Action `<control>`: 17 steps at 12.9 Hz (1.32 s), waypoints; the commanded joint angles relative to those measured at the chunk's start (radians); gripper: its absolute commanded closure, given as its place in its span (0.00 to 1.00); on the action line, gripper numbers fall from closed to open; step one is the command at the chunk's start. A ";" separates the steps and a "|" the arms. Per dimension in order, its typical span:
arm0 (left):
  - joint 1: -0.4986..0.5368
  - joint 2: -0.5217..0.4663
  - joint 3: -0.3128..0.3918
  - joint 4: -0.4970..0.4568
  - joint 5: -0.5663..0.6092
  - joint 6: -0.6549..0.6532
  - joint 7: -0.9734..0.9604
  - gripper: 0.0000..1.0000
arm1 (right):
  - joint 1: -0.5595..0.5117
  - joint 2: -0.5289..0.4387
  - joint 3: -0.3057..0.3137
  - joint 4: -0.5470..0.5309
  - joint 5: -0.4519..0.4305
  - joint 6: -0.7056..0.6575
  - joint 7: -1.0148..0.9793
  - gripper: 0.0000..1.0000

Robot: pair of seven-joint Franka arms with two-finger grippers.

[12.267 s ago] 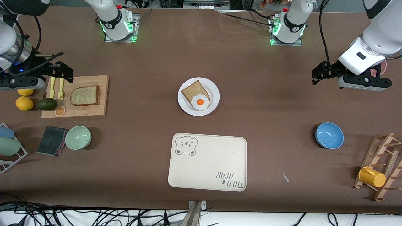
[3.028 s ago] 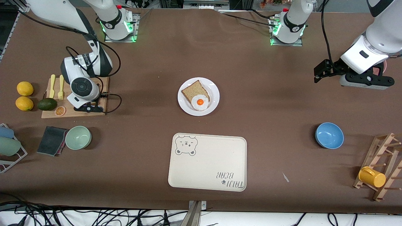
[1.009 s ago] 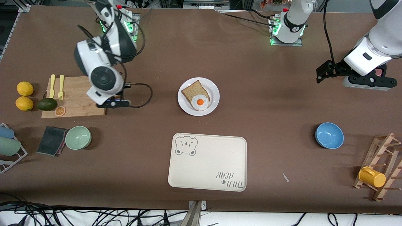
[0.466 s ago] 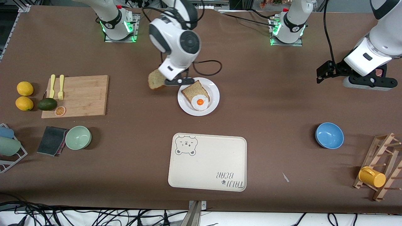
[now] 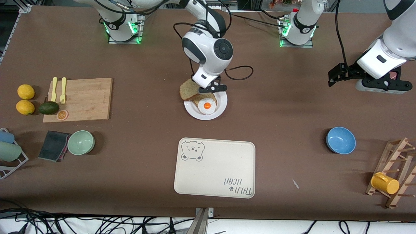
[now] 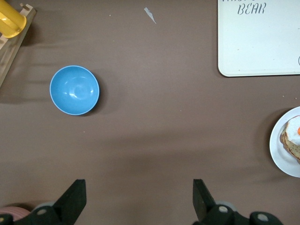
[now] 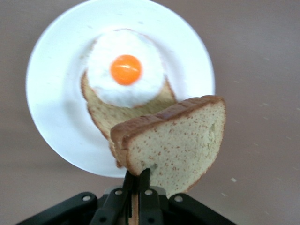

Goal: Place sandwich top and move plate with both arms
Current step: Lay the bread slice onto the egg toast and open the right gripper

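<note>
Sandwich top point(image 5: 189, 90) hangs from my right gripper point(image 5: 213, 88), whose 2 fingers are pressed fully together on one edge of the slice. In the right wrist view the slice point(image 7: 176, 143) stands tilted on its edge, over the rim of the plate point(image 7: 51, 115). I judge that I hold it this way because it must come down flat on the fried egg point(image 5: 207, 106), which lies on the darker slice point(image 5: 201, 97).

I go now from the right arm's end of the table to the left arm's end. A cutting board point(image 5: 85, 99) carries 2 yellow utensils point(image 5: 58, 90) and an orange slice point(image 5: 62, 114); 2 lemons point(image 5: 25, 99) and an avocado point(image 5: 48, 108) lie just beside it. Nearer to the front camera are a green bowl point(image 5: 81, 142) and a dark cloth point(image 5: 53, 145). In the middle sits the plate, and nearer to the camera the bear-print tray point(image 5: 214, 168), probably the place where the plate must go. Toward the left arm's end a blue bowl point(image 5: 340, 140) stands, and a wooden rack point(image 5: 395, 172) holds a yellow cup point(image 5: 384, 183).

My left gripper point(image 6: 137, 199) waits over bare table, its fingers spread wide and holding nothing.

The table point(image 5: 292, 110) is covered with plain brown material. Cables lie along the edge nearest the camera.
</note>
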 commanded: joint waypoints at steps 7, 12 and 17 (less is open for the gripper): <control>0.012 0.013 -0.009 0.029 0.035 -0.019 0.009 0.00 | 0.056 0.103 -0.013 0.064 -0.002 0.115 0.008 0.98; 0.012 0.013 -0.007 0.029 0.024 -0.022 -0.002 0.00 | 0.049 0.092 -0.018 0.065 -0.019 0.198 0.003 0.00; 0.014 0.013 -0.007 0.027 0.024 -0.024 -0.003 0.00 | -0.008 0.018 -0.027 0.064 -0.002 0.110 -0.017 0.00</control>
